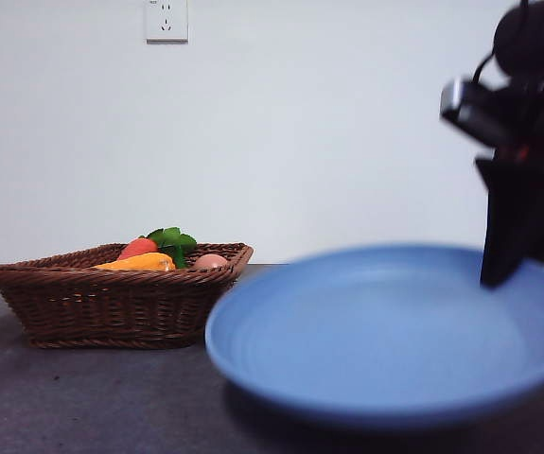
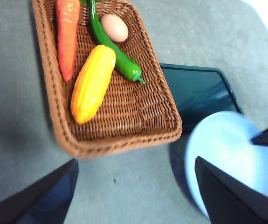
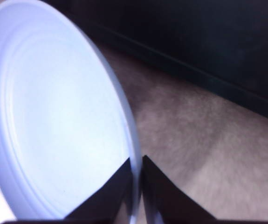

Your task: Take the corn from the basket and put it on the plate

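Note:
The corn [image 2: 92, 83] lies in the brown wicker basket [image 2: 124, 140], between a carrot and a green pepper. In the front view the corn [image 1: 139, 263] just shows above the rim of the basket [image 1: 111, 303] at the left. My left gripper [image 2: 134, 161] hovers open above the table beside the basket, holding nothing. The light-blue plate [image 1: 385, 331] fills the right foreground, blurred. My right gripper [image 3: 137, 163] is shut on the rim of the plate [image 3: 54, 116]. The same right gripper [image 1: 499, 274] comes down from the upper right in the front view.
The basket also holds an orange carrot [image 2: 67, 37], a long green pepper [image 2: 117, 56] and an egg [image 2: 114, 27]. A flat black tray [image 2: 199, 93] lies on the grey table between the basket and the plate [image 2: 227, 149]. A white wall stands behind.

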Robot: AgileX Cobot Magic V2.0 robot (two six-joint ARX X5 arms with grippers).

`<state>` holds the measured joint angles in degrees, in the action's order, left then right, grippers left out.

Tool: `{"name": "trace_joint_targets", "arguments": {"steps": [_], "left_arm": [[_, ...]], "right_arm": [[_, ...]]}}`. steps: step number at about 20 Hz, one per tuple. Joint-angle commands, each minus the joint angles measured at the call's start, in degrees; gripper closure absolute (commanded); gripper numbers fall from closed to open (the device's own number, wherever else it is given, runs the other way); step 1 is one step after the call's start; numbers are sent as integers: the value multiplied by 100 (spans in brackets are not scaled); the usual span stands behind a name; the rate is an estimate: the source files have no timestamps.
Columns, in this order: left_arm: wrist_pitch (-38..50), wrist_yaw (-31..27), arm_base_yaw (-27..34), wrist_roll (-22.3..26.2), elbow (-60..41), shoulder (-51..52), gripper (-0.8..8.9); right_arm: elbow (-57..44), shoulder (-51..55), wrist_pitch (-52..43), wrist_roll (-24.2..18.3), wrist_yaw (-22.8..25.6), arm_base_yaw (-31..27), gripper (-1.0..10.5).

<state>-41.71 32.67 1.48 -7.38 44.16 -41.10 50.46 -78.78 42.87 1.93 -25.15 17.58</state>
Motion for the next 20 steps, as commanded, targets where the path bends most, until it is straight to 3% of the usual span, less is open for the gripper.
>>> {"name": "trace_joint_targets", "arguments": {"steps": [1,9,14,20], "left_arm": [[365,-210,-286,140,262,-494,407],[1027,-2055,-1508,787,1211,-2586,407],[1045,-2691,-1937,1139,2114,-4131,407],[1047,-2855,-2210,1425,3021,-5604,408]], "right_arm": [[251,461,267,4,-37,28,945],[481,1818,688,267,-37,28,945],[481,2179,697,411,-37,28,945],[481,2208,732,409,-35,28,945]]}}
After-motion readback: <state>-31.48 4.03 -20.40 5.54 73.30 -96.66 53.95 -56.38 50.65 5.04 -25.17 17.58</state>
